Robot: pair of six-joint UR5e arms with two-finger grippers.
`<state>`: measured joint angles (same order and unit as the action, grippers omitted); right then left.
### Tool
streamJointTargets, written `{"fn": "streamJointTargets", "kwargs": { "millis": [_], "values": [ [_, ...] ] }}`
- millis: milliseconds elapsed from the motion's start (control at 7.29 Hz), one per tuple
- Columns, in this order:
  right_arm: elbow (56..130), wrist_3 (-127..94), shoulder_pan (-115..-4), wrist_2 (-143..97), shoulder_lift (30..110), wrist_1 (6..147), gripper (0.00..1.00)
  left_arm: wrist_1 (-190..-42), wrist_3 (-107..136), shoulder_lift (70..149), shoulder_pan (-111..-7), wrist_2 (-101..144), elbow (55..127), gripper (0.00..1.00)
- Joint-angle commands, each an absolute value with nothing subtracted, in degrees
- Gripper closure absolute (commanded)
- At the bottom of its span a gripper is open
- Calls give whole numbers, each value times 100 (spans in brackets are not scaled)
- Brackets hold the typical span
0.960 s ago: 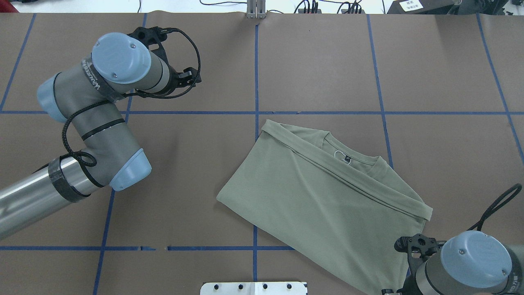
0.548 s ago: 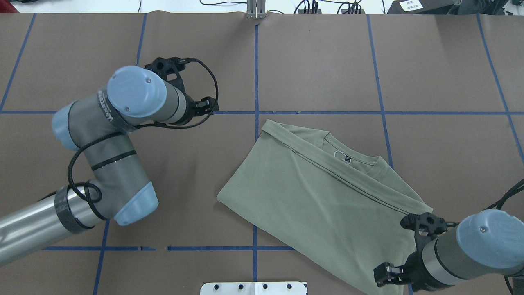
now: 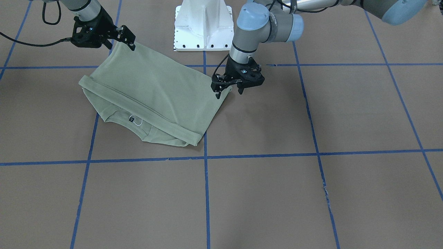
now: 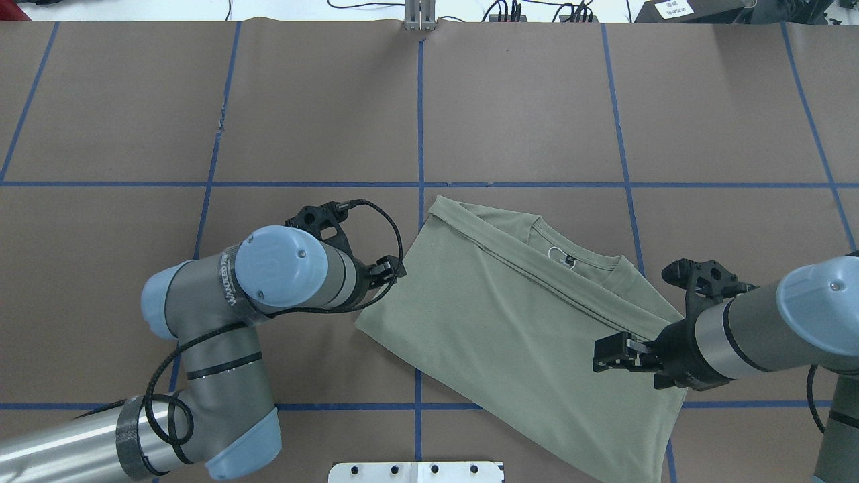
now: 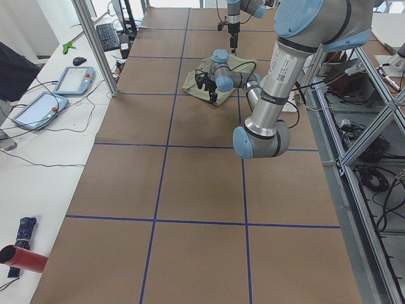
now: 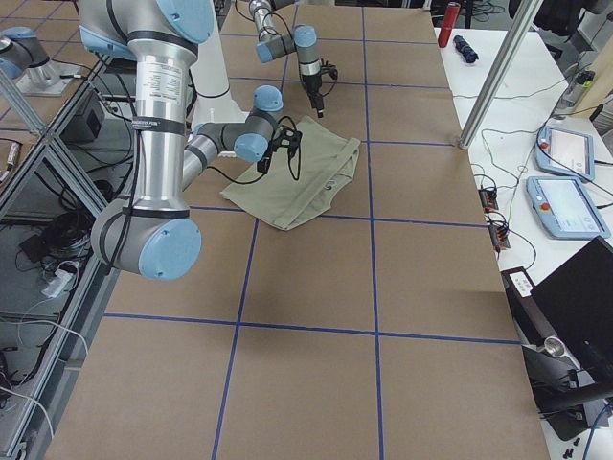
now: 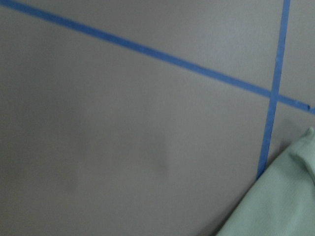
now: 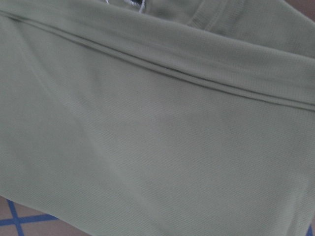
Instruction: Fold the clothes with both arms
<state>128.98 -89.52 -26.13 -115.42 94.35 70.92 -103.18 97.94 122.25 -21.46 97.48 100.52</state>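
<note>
Shirt: 1 pale sage-green shirt (image 3: 155, 90) lies partly folded on the brown-papered table (image 3: 311, 193), right of the table's middle from the robot's side. Its collar end points toward the operators and its black neck tag (image 3: 132, 119) faces up.
Left gripper: the left gripper (image 3: 228, 92) is spread and empty. It sits low at the shirt's corner nearest the table's middle, 1 finger at the cloth's edge.
Right gripper: the right gripper (image 3: 127, 36) hangs above the shirt's opposite end, close to the robot. Its jaws look parted in the front view, and it holds nothing.
Why so placed: the 2 grippers bracket the edge nearest the robot, probably so both ends can be pinched and lifted together, keeping the cloth taut for the next fold.
Stage: by the look of it, mid-task, with neither grasp made yet.
Count: 1 shirt, 1 neck tag, 2 arms (left arm (image 4: 268, 282), right arm (image 4: 772, 329)), 2 grippers, 1 white pedestal base (image 3: 204, 27).
</note>
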Motion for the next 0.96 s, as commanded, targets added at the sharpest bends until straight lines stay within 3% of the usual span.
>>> {"fn": "streamJointTargets", "kwargs": {
  "millis": [0, 411, 686, 823],
  "values": [
    [12789, -8947, -2838, -11531, 9168, 7101, 0, -10318, 10081, 12208, -1846, 9721, 9994, 4],
    [12762, -8947, -2909, -11470, 8983, 7137, 0, -10301, 10318, 12217, -1811, 9712, 9949, 21],
    [12762, -8947, -2918, -11470, 8983, 7137, 0, -10301, 10310, 12121, -1819, 9703, 9923, 26],
    [12744, -8947, -2935, -11470, 8982, 7137, 0, -10301, 10318, 12120, -1819, 9703, 9923, 34]
  ]
}}
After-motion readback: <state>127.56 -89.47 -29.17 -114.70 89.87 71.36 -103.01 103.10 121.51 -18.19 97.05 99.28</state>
